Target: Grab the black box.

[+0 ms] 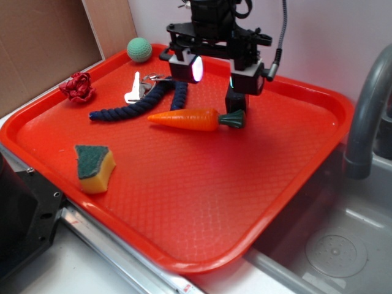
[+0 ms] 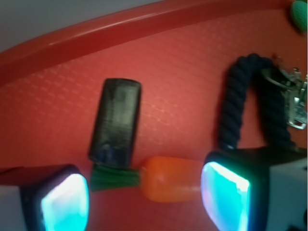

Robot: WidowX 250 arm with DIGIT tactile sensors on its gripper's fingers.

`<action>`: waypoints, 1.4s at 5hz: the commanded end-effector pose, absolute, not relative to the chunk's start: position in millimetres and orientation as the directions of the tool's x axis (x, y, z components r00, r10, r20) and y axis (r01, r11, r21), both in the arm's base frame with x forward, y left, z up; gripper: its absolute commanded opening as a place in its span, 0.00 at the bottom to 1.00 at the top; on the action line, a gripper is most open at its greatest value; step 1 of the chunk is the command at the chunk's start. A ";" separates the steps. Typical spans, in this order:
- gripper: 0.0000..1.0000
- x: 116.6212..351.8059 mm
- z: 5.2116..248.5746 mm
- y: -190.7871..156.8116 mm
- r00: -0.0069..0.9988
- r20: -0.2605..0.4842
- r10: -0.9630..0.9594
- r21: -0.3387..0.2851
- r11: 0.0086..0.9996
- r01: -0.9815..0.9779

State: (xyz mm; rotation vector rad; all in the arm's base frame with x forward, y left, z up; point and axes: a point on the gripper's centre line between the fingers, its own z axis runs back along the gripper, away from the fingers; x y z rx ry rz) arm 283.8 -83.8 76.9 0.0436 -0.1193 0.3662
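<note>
Red tray (image 1: 294, 184) fills your workspace; your gripper (image 2: 144, 199) hangs spread and empty above the carrot (image 2: 173, 179), because the black box (image 2: 115, 122) lies just beyond, touching the carrot's green top, not between the fingers.

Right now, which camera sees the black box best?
The wrist view: the black box lies whole and unblocked on the tray, just past the carrot leaves. In the exterior view the gripper mostly hides it.
</note>
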 end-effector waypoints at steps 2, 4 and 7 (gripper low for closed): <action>1.00 313.1 58.0 -56.3 0.891 0.126 0.436 -0.030 0.900 -0.436; 0.00 317.3 44.4 -63.3 0.896 0.105 0.431 0.013 0.901 -0.434; 0.00 261.4 53.0 -34.2 0.895 0.161 0.416 0.013 0.906 -0.424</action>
